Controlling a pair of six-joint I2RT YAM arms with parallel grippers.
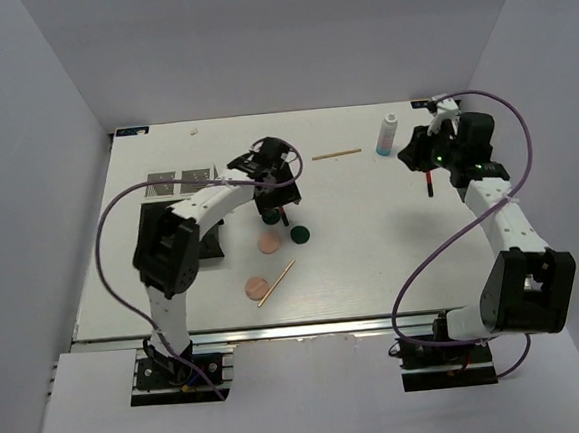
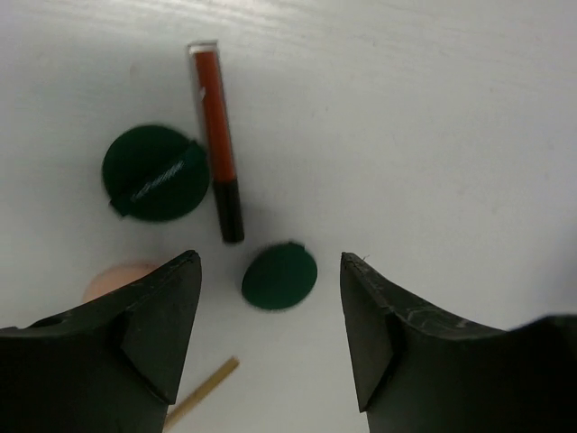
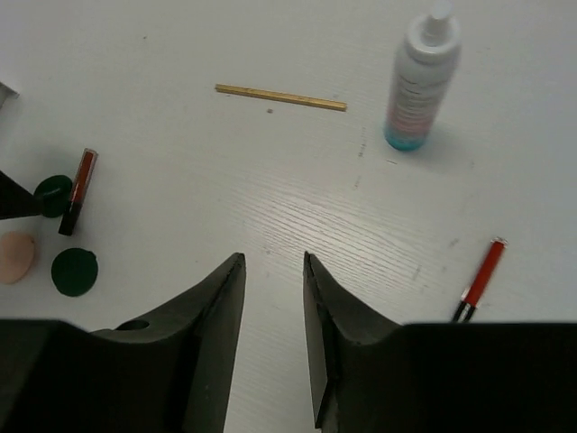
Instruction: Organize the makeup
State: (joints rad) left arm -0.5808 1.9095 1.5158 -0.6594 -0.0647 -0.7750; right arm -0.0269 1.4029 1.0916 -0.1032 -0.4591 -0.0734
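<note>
**Left arm poised over the loose makeup.** The left pincer [image 2: 269,262], spread wide and holding nothing, hovers over a cluster of items at the middle of the white surface [image 1: 372,250]. A small green disc [image 2: 279,276] lies almost directly under the gap between its tips. Just beyond, slightly to the left, lies a red-and-black stick [image 2: 219,149]. Its long axis runs straight away from the pincer, so the jaws would close across its width. A larger green disc [image 2: 153,173] sits against or just beside the stick's left side. A peach disc [image 2: 117,278] shows past the left finger, and the end of a wooden stick [image 2: 203,394] shows nearer in.

The right pincer [image 3: 270,266] hangs at the far right of the surface, its jaws a narrow gap apart with nothing between them. A bottle [image 3: 419,81] stands upright ahead and to its right. A red stick [image 3: 484,275] lies aslant close on its right, and a second wooden stick [image 3: 281,97] lies crosswise ahead.

The left arm is much the nearer to the central cluster, and the right arm to the bottle and red stick. The organizer box [image 1: 167,186] sits on the left, partly hidden by the left arm. Every item in view lies loose on the surface, so the sorting looks barely begun. The small green disc or the stick beside it seems the likeliest next pick.
</note>
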